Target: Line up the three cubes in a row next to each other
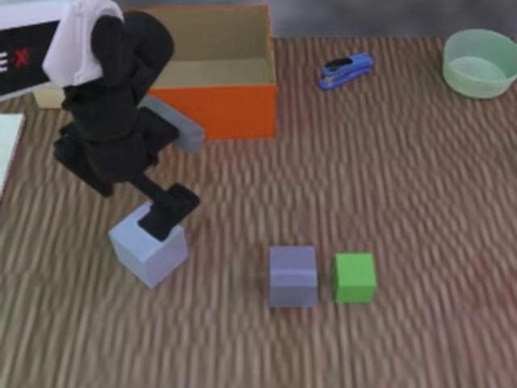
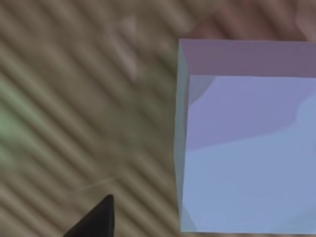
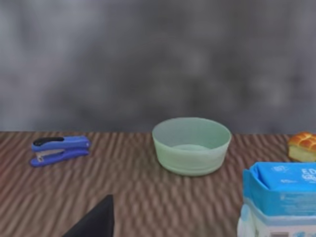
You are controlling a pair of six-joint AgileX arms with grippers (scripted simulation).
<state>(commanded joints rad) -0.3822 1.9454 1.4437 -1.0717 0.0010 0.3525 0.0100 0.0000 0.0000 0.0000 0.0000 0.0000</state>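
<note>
The larger pale lavender-blue cube (image 1: 149, 250) sits at the table's left, turned at an angle. My left gripper (image 1: 168, 214) hangs open right over its far top edge, and I cannot tell whether it touches. In the left wrist view the cube (image 2: 247, 148) fills the right half of the frame beside one dark fingertip (image 2: 101, 217). The medium lavender-purple cube (image 1: 292, 276) and the small green cube (image 1: 355, 277) stand side by side near the front middle with a narrow gap between them. My right arm is outside the top view; one fingertip (image 3: 101, 217) shows in its wrist view, open and holding nothing.
An orange cardboard box (image 1: 218, 109) stands behind the left arm. A blue stapler (image 1: 346, 70) and a pale green bowl (image 1: 480, 63) lie at the back right. A blue packet (image 3: 281, 197) and bread (image 3: 302, 145) are near the right gripper.
</note>
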